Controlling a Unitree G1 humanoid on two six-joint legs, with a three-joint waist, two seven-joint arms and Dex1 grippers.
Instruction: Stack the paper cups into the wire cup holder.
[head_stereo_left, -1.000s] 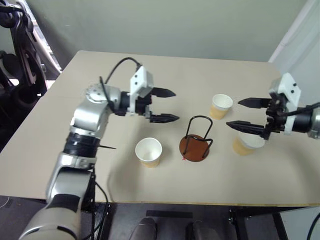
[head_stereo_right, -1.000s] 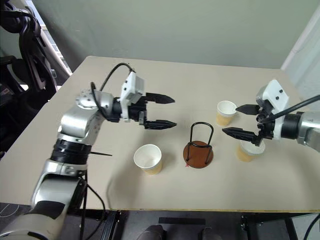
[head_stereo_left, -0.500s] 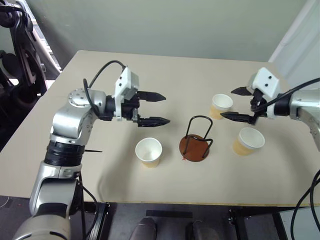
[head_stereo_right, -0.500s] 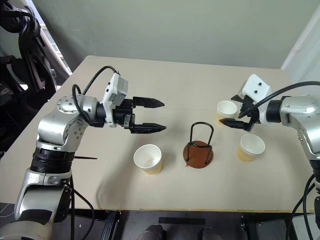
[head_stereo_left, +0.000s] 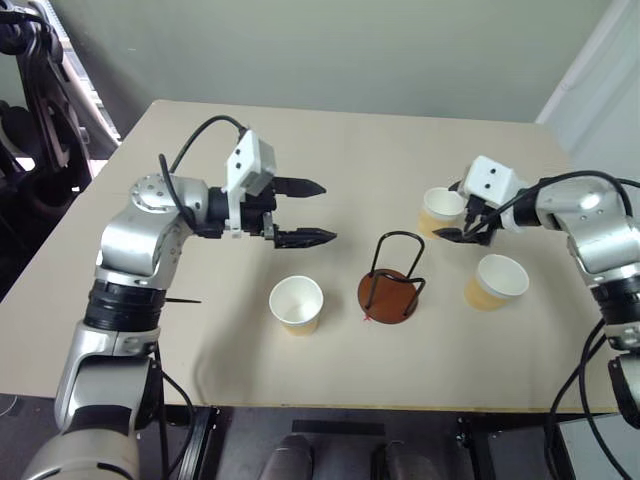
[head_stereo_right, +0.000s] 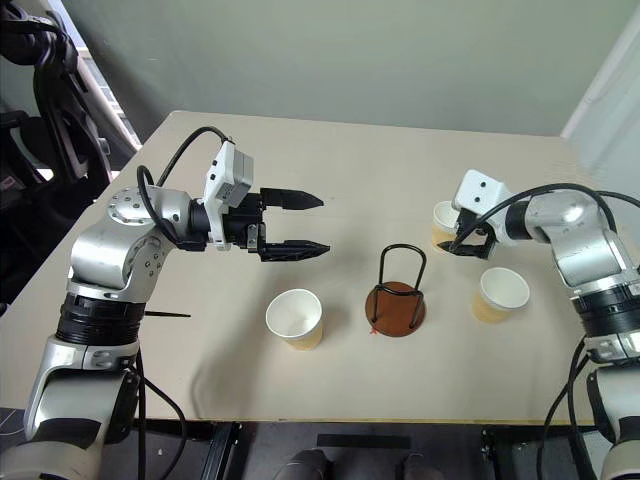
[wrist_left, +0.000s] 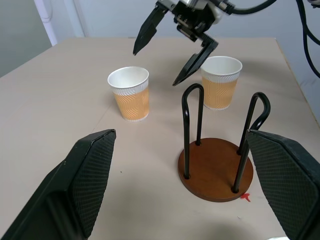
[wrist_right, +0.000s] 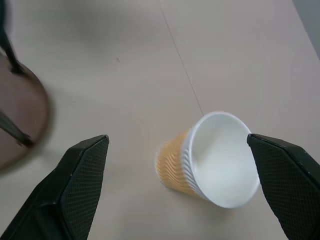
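My right gripper (head_stereo_right: 462, 238), fingers spread, is still above and short of the far tan ribbed paper cup (head_stereo_right: 450, 224) beside the black-wire, brown-disc cup holder (head_stereo_right: 398, 295); centre before closing. Left gripper (head_stereo_right: 305, 224) open, empty.

A beige tabletop (head_stereo_left: 330, 140) with rounded far corners stood before a plain grey-green wall (head_stereo_left: 330, 50). At far left, dark black equipment (head_stereo_left: 35, 110) crowded beside the table. A pale panel (head_stereo_left: 595, 85) ran along the far right. Dark floor (head_stereo_right: 250, 450) lay beneath the near edge.
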